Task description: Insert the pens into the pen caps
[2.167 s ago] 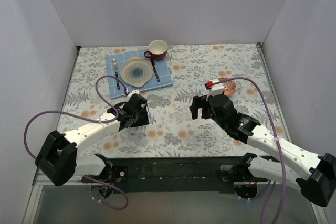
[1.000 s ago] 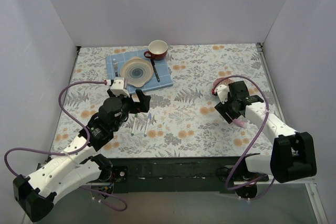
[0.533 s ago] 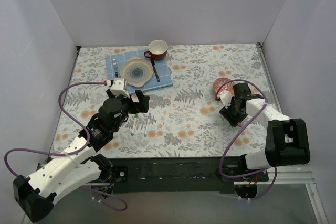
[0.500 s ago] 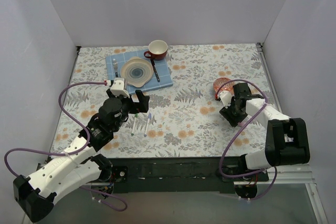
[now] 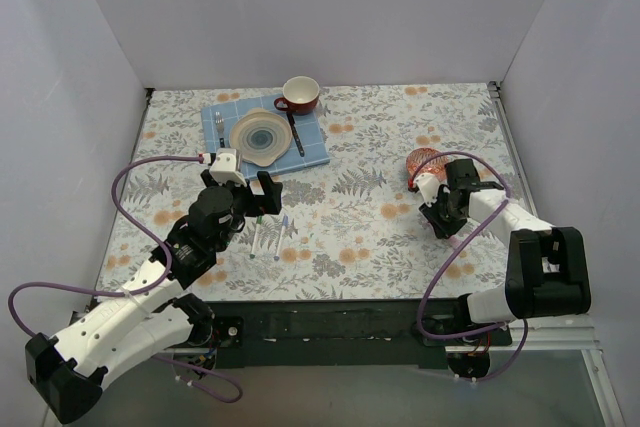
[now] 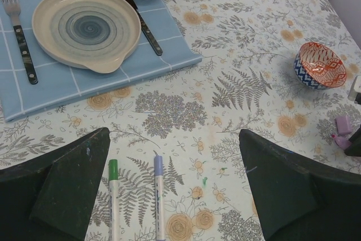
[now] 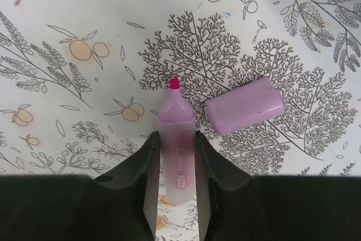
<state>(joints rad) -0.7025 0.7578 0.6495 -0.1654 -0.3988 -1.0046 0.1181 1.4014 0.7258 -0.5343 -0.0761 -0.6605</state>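
In the right wrist view a thick pale pink pen [image 7: 176, 139] lies on the flowered tablecloth, its red tip pointing away. My right gripper [image 7: 175, 150] is shut on its barrel, both fingers pressing its sides. A pink pen cap [image 7: 244, 106] lies loose just right of the tip. In the top view this gripper [image 5: 441, 222] is low at the table's right. My left gripper [image 6: 175, 179] hangs open above two slim white pens, one green-tipped [image 6: 113, 196], one blue-tipped [image 6: 158, 193], both lying between its fingers' span near the left finger [image 6: 67, 184].
A red patterned bowl [image 5: 424, 160] stands just behind the right gripper. At the back left, a blue placemat [image 5: 310, 152] carries a plate [image 5: 260, 137], a fork [image 5: 220, 132], a knife [image 5: 295, 134] and a red mug [image 5: 300, 94]. White walls enclose the table.
The right gripper's jaws have closed in onto the pink pen. The left arm has risen and its gripper has opened wider; the two slim pens have not moved.
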